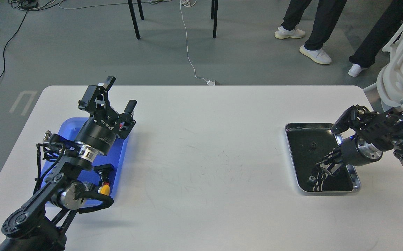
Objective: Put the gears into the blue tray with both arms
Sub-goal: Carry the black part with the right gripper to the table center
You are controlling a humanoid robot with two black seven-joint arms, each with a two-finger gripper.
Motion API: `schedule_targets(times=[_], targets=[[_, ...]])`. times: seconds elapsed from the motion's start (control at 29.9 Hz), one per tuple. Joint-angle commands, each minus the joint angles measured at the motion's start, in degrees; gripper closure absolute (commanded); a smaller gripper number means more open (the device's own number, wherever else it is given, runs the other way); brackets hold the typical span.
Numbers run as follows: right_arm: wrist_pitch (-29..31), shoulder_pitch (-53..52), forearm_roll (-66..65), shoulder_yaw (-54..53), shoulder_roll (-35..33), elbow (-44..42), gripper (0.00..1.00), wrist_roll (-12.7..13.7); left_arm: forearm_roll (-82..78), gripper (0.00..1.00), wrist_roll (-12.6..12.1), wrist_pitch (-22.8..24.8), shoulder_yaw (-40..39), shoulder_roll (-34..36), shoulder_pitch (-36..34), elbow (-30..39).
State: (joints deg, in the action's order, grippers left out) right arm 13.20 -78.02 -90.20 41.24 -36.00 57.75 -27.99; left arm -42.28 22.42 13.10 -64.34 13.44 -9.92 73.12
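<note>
My left gripper point(112, 96) hangs above the far end of the blue tray point(121, 153), its two fingers spread apart with nothing between them. A push-button switch point(104, 189) with a yellow cap lies in the tray's near part. My right gripper point(315, 177) reaches down into the silver tray point(356, 181) at the table's point(201, 157) right side (dark against the black inside, so I cannot tell whether its fingers are parted). One gear point(312, 144) lies on that black floor, farther back.
</note>
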Motion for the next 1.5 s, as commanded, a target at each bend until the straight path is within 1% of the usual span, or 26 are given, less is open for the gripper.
schedule_targets(times=[0.0,0.13,0.23,0.53,0.64,0.74,0.94,1.07,1.34,1.47], targets=[[0.1,-4.2,1.5,-0.2,-1.3,3.9,0.81,0.0,0.0,0.02,-0.1,0.2,0.0,0.0,0.0,0.0],[0.3,-9.4,4.1,-0.2,-1.2,7.5,0.81,0.0,0.0,0.02,0.0,0.2,0.5,0.0,-0.1,0.0],[0.3,-12.3,7.1,-0.2,0.9,8.3,0.8,0.0,0.0,0.02,0.0,0.2,0.5,0.0,-0.2,0.0],[-0.4,-13.5,20.0,1.3,18.3,5.2,0.8,0.0,0.0,0.02,0.1,0.3,0.4,0.8,-0.4,0.0],[-3.6,-12.9,21.4,3.6,23.3,4.3,0.8,0.0,0.2,0.02,0.2,0.3,0.4,1.6,-0.4,0.0],[-6.8,-11.9,22.4,6.0,27.6,1.7,0.8,0.0,0.3,0.02,0.3,0.3,0.4,1.9,-0.3,0.0],[-9.5,-9.1,24.2,7.3,33.5,-0.3,0.8,0.0,0.3,0.02,0.3,0.3,0.4,2.0,-0.2,0.0],[-11.3,-7.9,24.2,7.5,35.9,-1.7,0.8,0.0,0.3,0.02,0.3,0.3,0.4,2.1,0.0,0.0],[-14.9,-6.2,24.2,10.0,36.0,-4.0,0.79,0.0,0.3,0.02,0.3,0.3,0.4,2.1,0.2,0.1],[-15.7,-5.0,24.2,10.7,36.0,-4.8,0.79,0.0,0.2,0.02,0.3,0.3,0.4,2.1,0.2,0.1]])
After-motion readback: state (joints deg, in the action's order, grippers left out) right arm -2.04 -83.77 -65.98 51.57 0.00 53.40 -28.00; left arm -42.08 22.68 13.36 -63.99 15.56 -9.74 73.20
